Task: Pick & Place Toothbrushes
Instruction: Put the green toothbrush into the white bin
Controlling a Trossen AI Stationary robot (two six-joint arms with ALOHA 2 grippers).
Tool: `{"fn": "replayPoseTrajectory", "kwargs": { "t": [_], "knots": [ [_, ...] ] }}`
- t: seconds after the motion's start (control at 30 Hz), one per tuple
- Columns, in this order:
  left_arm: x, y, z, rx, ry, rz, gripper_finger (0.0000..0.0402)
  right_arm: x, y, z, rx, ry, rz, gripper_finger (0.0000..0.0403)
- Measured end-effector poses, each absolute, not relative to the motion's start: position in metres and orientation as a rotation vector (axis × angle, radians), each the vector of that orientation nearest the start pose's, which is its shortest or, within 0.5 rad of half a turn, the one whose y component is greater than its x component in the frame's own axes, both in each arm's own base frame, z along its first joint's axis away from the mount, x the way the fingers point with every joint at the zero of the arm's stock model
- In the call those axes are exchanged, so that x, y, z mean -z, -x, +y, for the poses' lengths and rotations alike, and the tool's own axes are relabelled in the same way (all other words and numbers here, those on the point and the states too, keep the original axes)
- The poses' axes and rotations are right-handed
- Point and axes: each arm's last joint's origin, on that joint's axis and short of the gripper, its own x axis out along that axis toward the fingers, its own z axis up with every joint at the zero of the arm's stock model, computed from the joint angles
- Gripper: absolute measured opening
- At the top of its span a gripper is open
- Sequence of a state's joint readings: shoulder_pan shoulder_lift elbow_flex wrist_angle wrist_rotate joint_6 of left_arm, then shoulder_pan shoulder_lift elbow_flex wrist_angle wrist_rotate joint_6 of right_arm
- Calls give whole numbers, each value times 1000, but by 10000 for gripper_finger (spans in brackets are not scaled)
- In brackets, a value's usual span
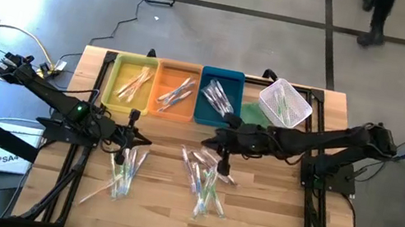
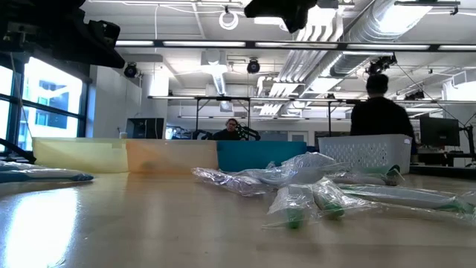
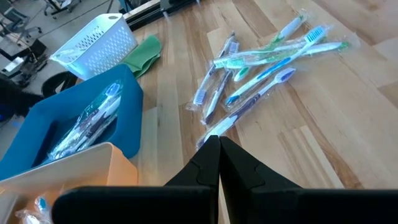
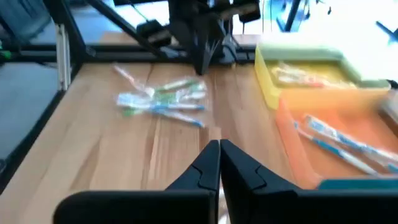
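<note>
From above, my right tool (image 1: 223,166) hung clenched and empty over the middle heap of toothbrushes (image 1: 205,182) on the worktop (image 1: 274,226), their long axes running mostly toward the near edge. My left tool (image 1: 128,149), also clenched on nothing, sat just above the left heap (image 1: 123,171). At worktop level, wrapped brushes lay before the blue tray (image 2: 256,155). My left wrist camera showed pinched fingers (image 3: 211,163); my right wrist camera showed the same.

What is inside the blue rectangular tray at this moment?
The blue rectangular tray holds a small bundle of clear-wrapped toothbrushes lying diagonally. The tray floor beneath the bundle is covered, and how many brushes the bundle holds cannot be told.
</note>
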State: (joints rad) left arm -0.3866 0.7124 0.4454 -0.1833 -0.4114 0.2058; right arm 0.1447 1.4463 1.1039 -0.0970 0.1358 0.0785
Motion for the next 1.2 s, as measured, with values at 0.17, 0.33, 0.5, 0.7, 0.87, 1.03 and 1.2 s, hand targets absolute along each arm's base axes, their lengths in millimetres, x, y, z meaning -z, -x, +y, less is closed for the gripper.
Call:
{"fn": "replayPoseTrajectory", "kwargs": {
  "t": [0.17, 0.33, 0.5, 0.7, 0.87, 1.03, 1.2],
  "knots": [
    [-228, -150, -49, 19, -382, 418, 3, -302, -318, 47, 45, -147, 538, 3],
    [-228, -150, -49, 20, -385, 418, 3, -285, -306, 51, 112, -427, 750, 3],
    [-228, -150, -49, 25, -415, 419, 3, -267, -292, 72, 170, -510, 869, 3],
    [-228, -150, -48, 28, -437, 418, 3, -255, -290, 100, 199, -573, 891, 3],
    [-228, -150, -48, 28, -437, 418, 3, -242, -297, 107, 242, -634, 908, 3],
    [-228, -150, -48, 27, -431, 419, 3, -221, -305, 112, 264, -672, 995, 3],
    [-228, -150, -48, 27, -430, 419, 3, -200, -310, 119, 274, -722, 1082, 3]
  ]
}}
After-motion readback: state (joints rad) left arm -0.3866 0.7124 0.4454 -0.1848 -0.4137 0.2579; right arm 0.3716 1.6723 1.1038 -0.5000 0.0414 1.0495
